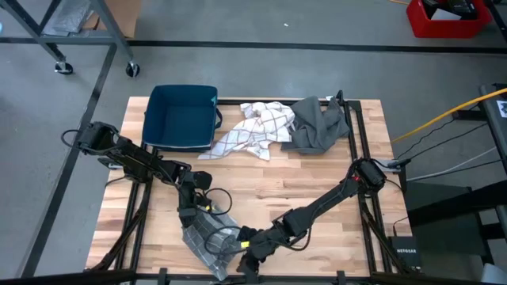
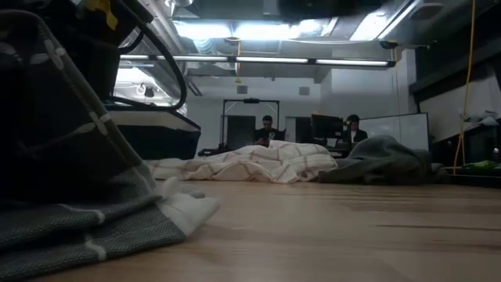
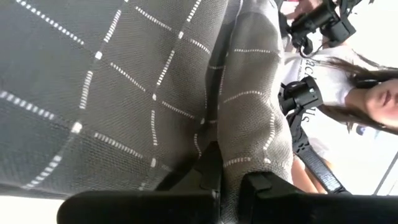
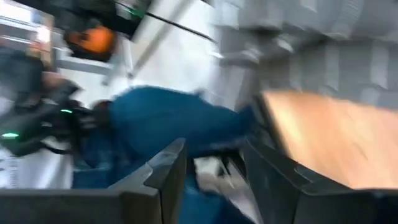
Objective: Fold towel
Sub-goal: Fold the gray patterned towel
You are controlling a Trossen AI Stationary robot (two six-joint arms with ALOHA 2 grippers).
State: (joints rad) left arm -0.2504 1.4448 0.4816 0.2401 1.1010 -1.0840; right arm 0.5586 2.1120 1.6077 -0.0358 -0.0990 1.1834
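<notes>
Legible writing: NETGEAR on a black box, and partial lettering on a white shirt. The slatted light-wood table [image 1: 301,190] stands on grey flooring; beyond it is a lit workroom with two seated people [image 2: 268,129]. Three cloths are counted: a grey towel with a white dashed grid [image 1: 207,233] at the table's near edge, a white checked cloth [image 1: 255,129] and a plain grey cloth [image 1: 318,125] at the far side, beside one dark blue rectangular bin [image 1: 182,115]. The left gripper [image 1: 190,226] is clamped on the grey towel. The right gripper [image 4: 211,171] stands parted, empty, just beside it.
</notes>
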